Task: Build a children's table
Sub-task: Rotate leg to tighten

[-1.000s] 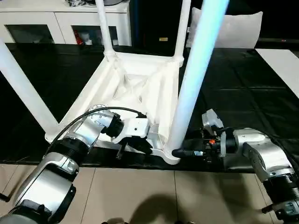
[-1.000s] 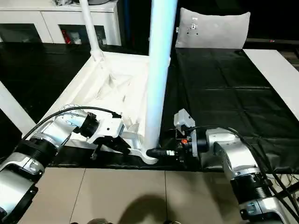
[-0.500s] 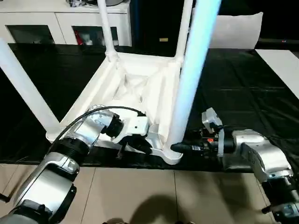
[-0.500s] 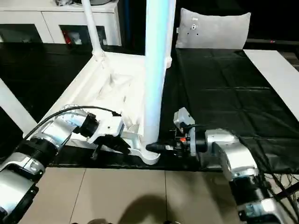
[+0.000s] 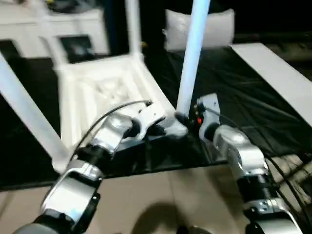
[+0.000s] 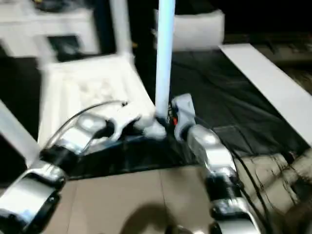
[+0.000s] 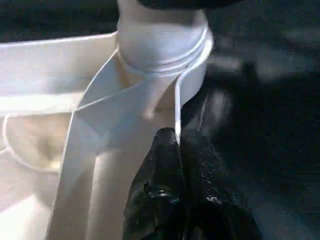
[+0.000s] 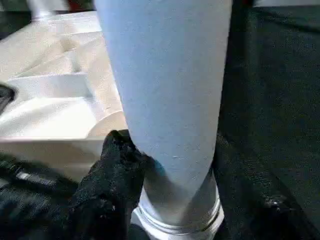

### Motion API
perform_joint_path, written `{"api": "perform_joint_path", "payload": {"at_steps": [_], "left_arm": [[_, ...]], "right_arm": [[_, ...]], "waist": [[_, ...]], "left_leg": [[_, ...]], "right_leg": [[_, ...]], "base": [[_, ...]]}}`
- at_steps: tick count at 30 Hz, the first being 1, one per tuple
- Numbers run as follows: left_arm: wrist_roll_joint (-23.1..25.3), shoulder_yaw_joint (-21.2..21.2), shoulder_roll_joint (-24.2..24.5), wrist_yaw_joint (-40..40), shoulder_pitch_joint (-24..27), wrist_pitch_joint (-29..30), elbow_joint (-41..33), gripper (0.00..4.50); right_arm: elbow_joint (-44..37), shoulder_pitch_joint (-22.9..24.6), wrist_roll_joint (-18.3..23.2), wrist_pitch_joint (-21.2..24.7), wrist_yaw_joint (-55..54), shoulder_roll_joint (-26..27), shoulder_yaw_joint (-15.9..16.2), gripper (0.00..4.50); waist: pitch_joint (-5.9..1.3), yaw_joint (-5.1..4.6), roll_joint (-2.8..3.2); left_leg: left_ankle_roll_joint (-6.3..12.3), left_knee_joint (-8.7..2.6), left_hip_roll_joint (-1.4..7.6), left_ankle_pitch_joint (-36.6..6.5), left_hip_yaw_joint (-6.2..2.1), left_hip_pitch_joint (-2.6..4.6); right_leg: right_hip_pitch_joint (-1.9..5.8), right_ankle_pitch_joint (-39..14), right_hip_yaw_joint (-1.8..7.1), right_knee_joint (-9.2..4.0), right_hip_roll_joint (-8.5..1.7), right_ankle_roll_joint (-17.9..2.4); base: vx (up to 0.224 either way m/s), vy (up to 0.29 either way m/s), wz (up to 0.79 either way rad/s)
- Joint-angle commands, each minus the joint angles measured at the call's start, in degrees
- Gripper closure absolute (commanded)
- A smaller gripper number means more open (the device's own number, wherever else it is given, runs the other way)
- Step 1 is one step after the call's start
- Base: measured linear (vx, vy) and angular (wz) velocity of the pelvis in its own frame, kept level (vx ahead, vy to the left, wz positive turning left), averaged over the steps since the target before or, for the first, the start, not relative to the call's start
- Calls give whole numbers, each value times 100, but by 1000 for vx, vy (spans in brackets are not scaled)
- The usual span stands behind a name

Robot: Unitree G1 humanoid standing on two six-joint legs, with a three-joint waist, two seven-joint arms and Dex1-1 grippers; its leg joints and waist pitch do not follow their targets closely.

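Upturned tabletop on black mat, leg upright in near corner socket. Left gripper pinched together, tips against socket rib, forearm reaching forward. Right gripper clamped round leg's base, wrist level

White cabinet at back, white cushion beside, black mat.
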Motion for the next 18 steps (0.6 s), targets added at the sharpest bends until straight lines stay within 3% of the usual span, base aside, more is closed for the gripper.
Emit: {"api": "perform_joint_path", "payload": {"at_steps": [1,2,3,4,5,6,9,10,14,17,18], "left_arm": [[-143,9,-222,160,-240,-49,-173,450],[-112,13,-205,205,-247,-29,-187,450],[-93,21,-190,219,-240,0,-209,450],[-66,18,-131,181,-211,-26,-231,450],[-66,18,-131,181,-211,-26,-231,450],[-54,16,-75,169,-181,-65,-245,450],[-50,11,33,79,-131,-146,-263,450],[-58,-13,168,-115,-71,-229,-301,450],[-43,-190,567,-789,73,-677,-340,450],[8,-371,840,-1286,158,-1033,-347,450],[16,-529,1077,-1791,240,-1423,-372,450]], "right_arm": [[94,-129,56,-105,17,284,235,189],[93,-124,83,-136,19,301,188,190],[81,-113,78,-168,22,307,162,156],[48,-75,86,-246,86,279,142,156],[48,-75,86,-246,86,279,142,156],[28,-41,101,-360,156,232,148,142],[-35,49,98,-568,389,99,220,116],[-128,166,140,-673,613,-33,222,104],[-292,422,272,-964,1260,-419,145,71],[-329,527,347,-1104,1782,-744,148,51],[-352,592,443,-1173,2258,-1026,133,36]], "waist": [[-442,25,-131],[-448,79,-206],[-463,124,-224],[-498,163,-146],[-516,166,-124],[-566,157,-106],[-587,188,-98],[-584,212,-70],[-566,301,-71],[-532,376,-65],[-522,410,-63]], "left_leg": [[200,-513,24,-1459,25,-48],[176,-407,-199,-1236,142,9],[358,-383,-294,-839,195,-68],[515,-447,-210,-483,148,-131],[550,-466,-147,-329,115,-132],[638,-454,-38,137,59,-156],[816,-427,-3,558,55,-172],[898,-425,8,606,60,-151],[998,-441,11,355,96,-144],[804,-473,24,-31,130,-80],[729,-488,21,-194,140,-73]], "right_leg": [[391,-1986,545,-427,-419,-141],[346,-2659,476,-518,-364,-45],[419,-3282,463,-524,-396,80],[457,-3056,484,-510,-378,105],[443,-2797,501,-483,-366,36],[420,-1837,549,-310,-331,-305],[423,-1077,585,-169,-334,-714],[415,-950,592,-151,-334,-838],[428,-1115,607,-189,-357,-868],[392,-1686,600,-282,-343,-728],[396,-1883,603,-316,-349,-636]], "base": [[63,16,4],[62,42,12],[63,27,3],[63,27,3],[0,0,0],[0,0,0],[0,0,0],[0,0,0],[0,0,0],[0,0,0],[0,0,0]]}}
